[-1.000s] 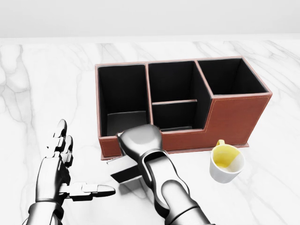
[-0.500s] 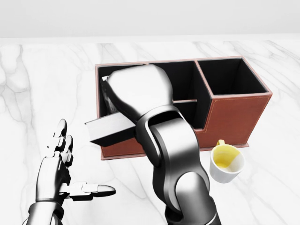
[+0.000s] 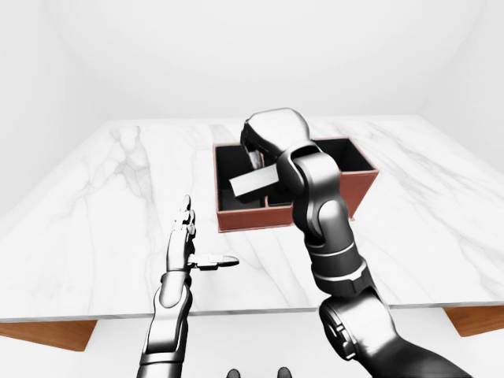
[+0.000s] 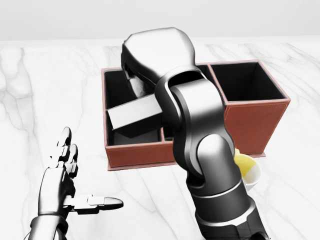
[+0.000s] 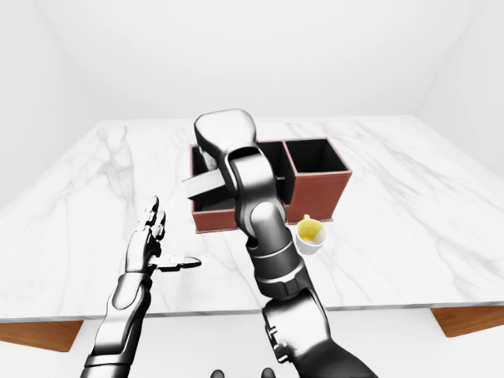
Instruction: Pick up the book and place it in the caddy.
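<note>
White marble worktop (image 4: 45,80), plain white room. Brown leather caddy (image 4: 250,125), black inside, mid-worktop. Right robot hand (image 4: 150,55) above caddy's left compartment, closed on book (image 4: 132,114): thin, grey, tilted. Left robot hand (image 4: 62,172) left of caddy, fingers spread, empty. Yellow-lined white mug (image 5: 309,235) beside caddy's right end.

We saw our right hand (image 5: 224,142) raised over the left end of the reddish-brown leather caddy with black compartments (image 5: 319,187), its fingers hidden behind the metal fist. A flat grey book with a dark cover (image 5: 202,187) jutted out to the view's left beneath that fist, tilted, above the caddy's leftmost compartment. Our left hand (image 5: 148,242) hovered flat over the white marble tabletop (image 5: 409,205), fingers spread and thumb pointing right. 1 white mug with a yellow interior (image 5: 309,235) stood just beside the caddy's near wall.
</note>
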Controlling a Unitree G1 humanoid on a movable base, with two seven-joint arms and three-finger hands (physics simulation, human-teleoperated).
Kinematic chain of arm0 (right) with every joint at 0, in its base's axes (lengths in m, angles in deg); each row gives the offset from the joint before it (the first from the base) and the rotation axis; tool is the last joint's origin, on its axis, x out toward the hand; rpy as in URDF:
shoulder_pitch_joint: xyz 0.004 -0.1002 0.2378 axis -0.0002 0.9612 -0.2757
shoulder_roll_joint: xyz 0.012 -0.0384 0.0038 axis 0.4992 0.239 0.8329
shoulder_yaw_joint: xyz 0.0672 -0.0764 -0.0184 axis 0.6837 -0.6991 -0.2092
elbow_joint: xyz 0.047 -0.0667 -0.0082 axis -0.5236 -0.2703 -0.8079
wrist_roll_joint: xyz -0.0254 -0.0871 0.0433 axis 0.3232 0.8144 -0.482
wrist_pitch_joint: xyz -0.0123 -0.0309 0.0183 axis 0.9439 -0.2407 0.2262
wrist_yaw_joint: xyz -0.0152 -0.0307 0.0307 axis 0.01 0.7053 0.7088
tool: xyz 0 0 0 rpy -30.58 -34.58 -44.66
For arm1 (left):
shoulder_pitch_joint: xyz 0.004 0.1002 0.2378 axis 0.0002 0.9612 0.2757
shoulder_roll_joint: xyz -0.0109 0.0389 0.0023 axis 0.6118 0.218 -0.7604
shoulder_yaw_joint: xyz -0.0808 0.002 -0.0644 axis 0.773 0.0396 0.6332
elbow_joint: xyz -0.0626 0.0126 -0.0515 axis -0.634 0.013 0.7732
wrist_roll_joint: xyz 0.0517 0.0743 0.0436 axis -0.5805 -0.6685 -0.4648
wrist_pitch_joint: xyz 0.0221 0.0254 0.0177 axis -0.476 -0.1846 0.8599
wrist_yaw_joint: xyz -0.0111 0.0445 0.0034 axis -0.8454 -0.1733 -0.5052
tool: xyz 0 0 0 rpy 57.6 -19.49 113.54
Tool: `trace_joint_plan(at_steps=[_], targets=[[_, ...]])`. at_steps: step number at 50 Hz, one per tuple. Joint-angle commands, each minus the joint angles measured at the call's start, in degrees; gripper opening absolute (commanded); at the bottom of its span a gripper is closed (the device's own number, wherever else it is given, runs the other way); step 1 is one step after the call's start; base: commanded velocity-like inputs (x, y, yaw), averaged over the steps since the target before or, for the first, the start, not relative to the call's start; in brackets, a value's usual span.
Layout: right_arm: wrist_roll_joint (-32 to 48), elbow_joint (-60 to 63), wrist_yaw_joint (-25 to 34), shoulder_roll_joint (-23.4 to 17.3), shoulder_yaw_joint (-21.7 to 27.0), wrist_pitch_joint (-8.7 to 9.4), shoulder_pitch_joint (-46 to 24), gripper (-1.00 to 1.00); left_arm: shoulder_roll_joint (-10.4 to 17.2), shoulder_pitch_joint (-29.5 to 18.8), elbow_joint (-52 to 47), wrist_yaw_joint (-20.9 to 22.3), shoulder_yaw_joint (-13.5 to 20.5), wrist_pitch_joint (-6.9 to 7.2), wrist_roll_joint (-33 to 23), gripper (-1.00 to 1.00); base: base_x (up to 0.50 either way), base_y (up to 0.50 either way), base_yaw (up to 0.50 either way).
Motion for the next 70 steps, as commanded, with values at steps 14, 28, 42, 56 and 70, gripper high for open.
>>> trace_joint_plan(at_steps=[14, 28, 42, 56, 70], targets=[[-8.08, -23.38, -10.67, -8.28, 3.24, -0.01, -13.38, -1.00, -0.02, 0.11, -0.44, 0.02, -0.01, 0.45, 0.09, 1.00, 0.00, 0.00, 0.00], [-11.38, -33.90, -16.53, -11.76, 4.00, -0.01, -18.34, -1.00, 0.05, -0.34, 1.08, -0.03, 0.09, -0.65, 0.13, 1.00, 0.00, 0.00, 0.00], [-12.69, -37.67, -18.18, -13.03, 4.24, -0.01, -19.64, -1.00, 0.07, -0.46, 1.68, -0.06, 0.09, -1.13, 0.09, 1.00, 0.00, 0.00, 0.00], [-13.44, -41.01, -19.20, -13.32, 3.73, -0.01, -20.53, -1.00, 0.05, -0.31, 0.94, -0.08, 0.03, -0.56, 0.11, 1.00, 0.00, 0.00, 0.00], [-12.96, -46.65, -21.94, -13.77, 3.51, -0.01, -21.73, -1.00, 0.03, -0.23, 0.57, -0.12, 0.06, -0.27, 0.10, 1.00, 0.00, 0.00, 0.00]])
